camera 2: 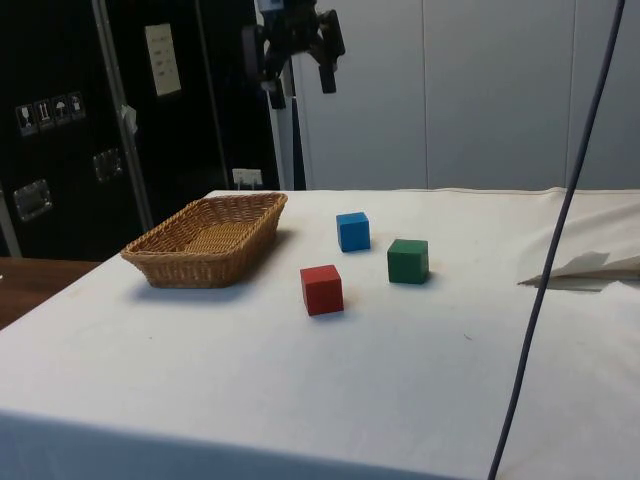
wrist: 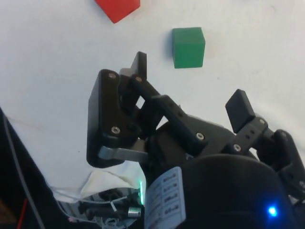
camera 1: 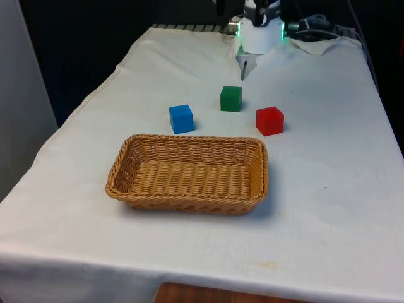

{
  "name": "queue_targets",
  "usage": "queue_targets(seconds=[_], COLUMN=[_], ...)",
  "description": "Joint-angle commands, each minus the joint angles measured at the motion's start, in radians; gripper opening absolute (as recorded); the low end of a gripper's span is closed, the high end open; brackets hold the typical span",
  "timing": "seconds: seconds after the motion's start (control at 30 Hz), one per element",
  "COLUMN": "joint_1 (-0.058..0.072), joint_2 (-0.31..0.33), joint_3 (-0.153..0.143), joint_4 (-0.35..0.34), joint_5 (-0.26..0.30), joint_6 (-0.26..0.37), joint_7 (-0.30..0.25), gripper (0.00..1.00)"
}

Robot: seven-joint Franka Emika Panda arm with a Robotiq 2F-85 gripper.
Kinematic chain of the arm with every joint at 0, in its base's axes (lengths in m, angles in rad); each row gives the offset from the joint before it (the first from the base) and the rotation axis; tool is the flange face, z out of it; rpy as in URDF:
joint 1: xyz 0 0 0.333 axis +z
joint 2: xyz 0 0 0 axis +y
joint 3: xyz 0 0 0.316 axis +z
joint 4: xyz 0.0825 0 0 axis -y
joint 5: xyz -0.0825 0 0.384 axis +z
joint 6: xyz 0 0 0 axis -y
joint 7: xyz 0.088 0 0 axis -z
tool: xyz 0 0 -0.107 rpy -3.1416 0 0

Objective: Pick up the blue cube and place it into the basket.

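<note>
The blue cube [camera 1: 181, 118] [camera 2: 352, 231] sits on the white cloth just behind the wicker basket [camera 1: 124, 153] [camera 2: 165, 236], towards the front view's left. My gripper [camera 1: 243, 68] [camera 2: 300, 85] [wrist: 190, 83] hangs high above the table's far end, behind the cubes. It is open and holds nothing. Through its fingers [wrist: 139, 63] the wrist view looks down on the green cube [wrist: 188, 46] and a corner of the red cube [wrist: 117, 8]. The basket has nothing in it.
A green cube [camera 1: 231, 98] [camera 2: 408, 261] and a red cube [camera 1: 269, 120] [camera 2: 321, 289] stand beside the blue one, towards the front view's right. A dark cable [camera 2: 560, 250] hangs across the side view. Crumpled cloth and cables [camera 1: 315, 35] lie at the far end.
</note>
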Motion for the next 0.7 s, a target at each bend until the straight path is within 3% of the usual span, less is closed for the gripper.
queue_targets(seconds=[0.0, 0.2, 0.43, 0.67], joint_1=[0.0, 0.0, 0.0, -0.001], joint_2=[0.002, 0.01, 0.029, 0.042], joint_3=[0.001, 0.0, 0.0, -0.001], joint_4=[-0.009, -0.019, -0.042, -0.05], joint_5=[-0.01, -0.01, -0.034, -0.04], joint_6=[0.022, 0.033, 0.082, 0.101], joint_7=[0.021, 0.047, 0.132, 0.176], gripper=[1.0, 1.0, 1.0, 1.0])
